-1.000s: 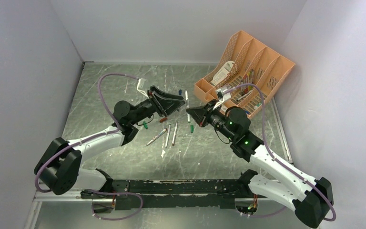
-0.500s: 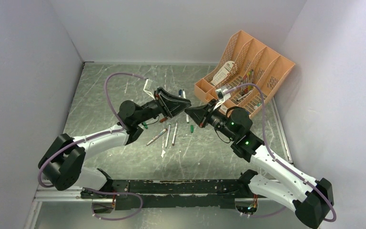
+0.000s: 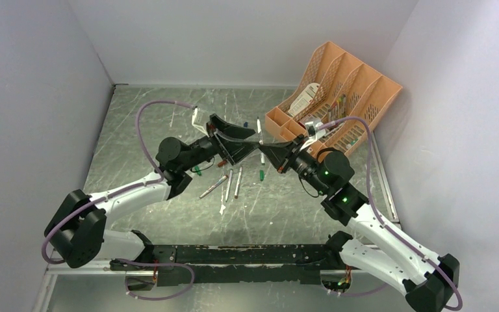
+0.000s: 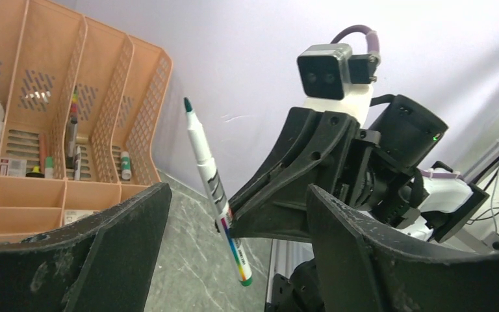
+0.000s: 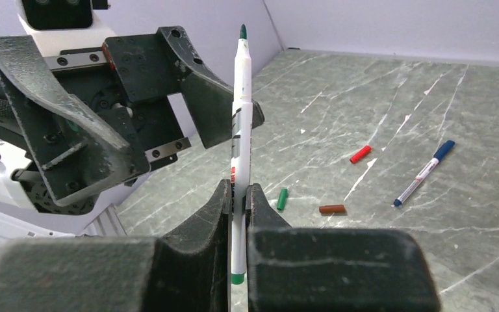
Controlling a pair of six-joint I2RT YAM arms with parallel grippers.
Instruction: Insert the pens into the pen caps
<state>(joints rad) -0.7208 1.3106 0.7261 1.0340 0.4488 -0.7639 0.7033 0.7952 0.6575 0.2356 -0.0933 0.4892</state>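
I had the right gripper [image 5: 237, 195] clamped on a pen [image 5: 241, 97]. The barrel was pinched low between the pads and stood near upright off the table, its dark green tip bare and pointing up. The left gripper [image 4: 237, 195] faced it with its jaws spread wide and carried nothing. In its own wrist view the pen stood in the gap between them, and I saw no contact.

On the table [image 5: 429, 97] beyond lay a green cap [image 5: 282, 198], a brown cap [image 5: 332, 209] near it, a red cap [image 5: 360, 154] further off, and a blue-ended pen [image 5: 422, 173]. From overhead, I noted several loose pens [image 3: 238, 182] lying below the two grippers. The orange organiser [image 3: 357, 84] sat at the far right corner.
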